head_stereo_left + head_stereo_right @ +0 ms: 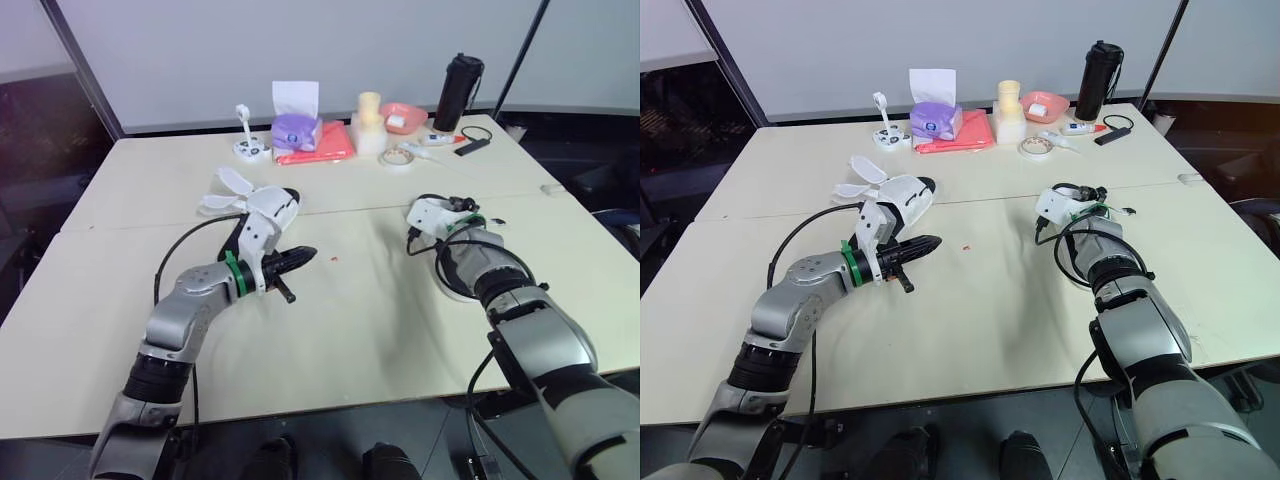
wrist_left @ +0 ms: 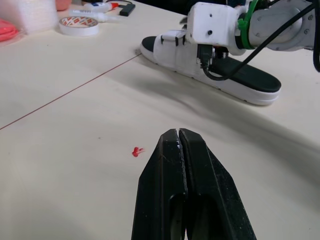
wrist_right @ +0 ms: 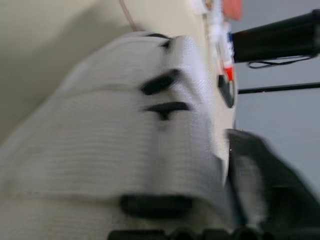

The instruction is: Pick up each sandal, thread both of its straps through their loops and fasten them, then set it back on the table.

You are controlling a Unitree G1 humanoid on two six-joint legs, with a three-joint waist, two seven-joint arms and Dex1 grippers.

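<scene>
Left claw [image 2: 178, 133] was shut tight on nothing; right claw [image 1: 459, 207] was down at the white, black-footbed sandal [image 2: 170, 50], grip unclear.

The table [image 1: 350, 330] is smooth, matt cream laminate. The sandal [image 2: 170, 50] has white straps of ribbed woven cloth, a matt black footbed and a smooth white sole. The left gripper [image 2: 178, 134] is smooth black plastic with a soft sheen. The bottle [image 1: 458, 90] looks satin black. The tissue [image 1: 295, 98] is thin white paper.
</scene>
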